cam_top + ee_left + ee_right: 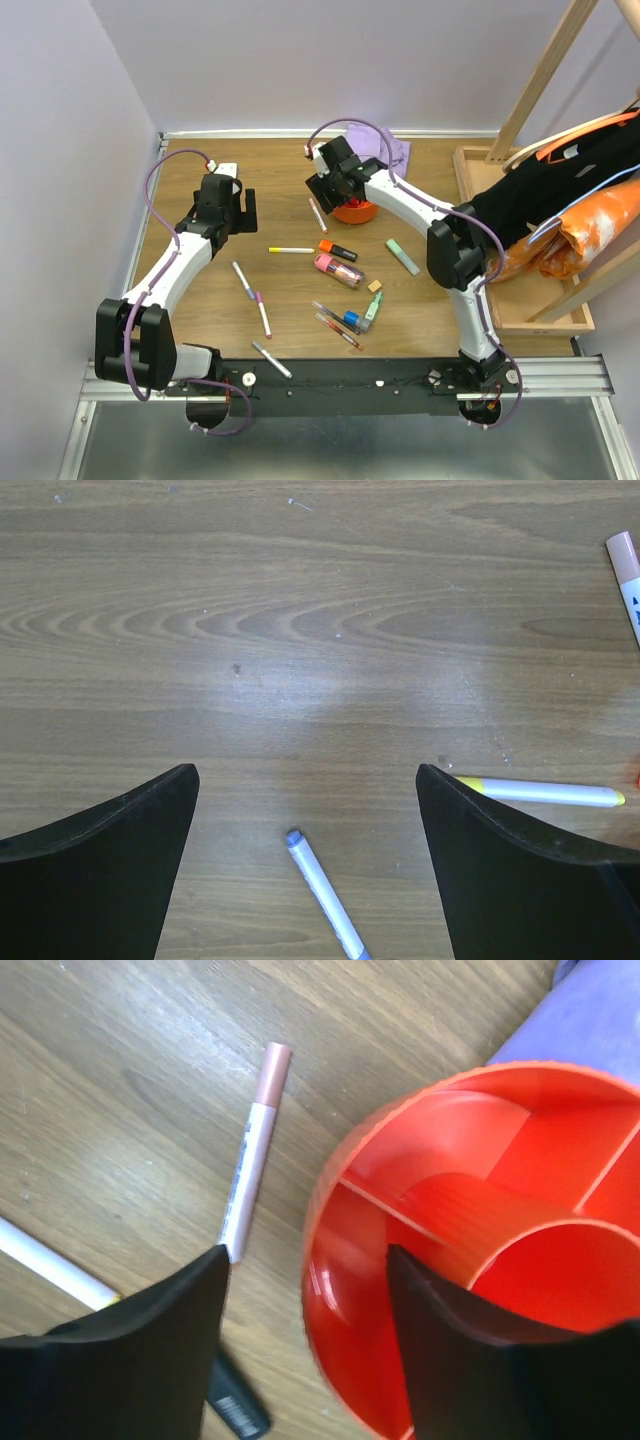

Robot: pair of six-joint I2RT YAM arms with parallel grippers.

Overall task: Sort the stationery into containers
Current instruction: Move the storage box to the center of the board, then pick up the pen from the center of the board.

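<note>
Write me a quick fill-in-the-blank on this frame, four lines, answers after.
1. The right gripper is ____, with the orange cup's rim between its fingers.
2. The cup's visible compartments are ____.
3. In the left wrist view, between the left gripper's fingers, lies a pen with a ____ tip.
4. The white pen beside it has ____ ends.

Missing words: open; empty; blue; yellow.

white arms [178,264], black joints [135,335] — purple cables [150,188]

The 2 arms reach forward; left claw [305,772] and right claw [305,1252] point down, jaws spread.
</note>
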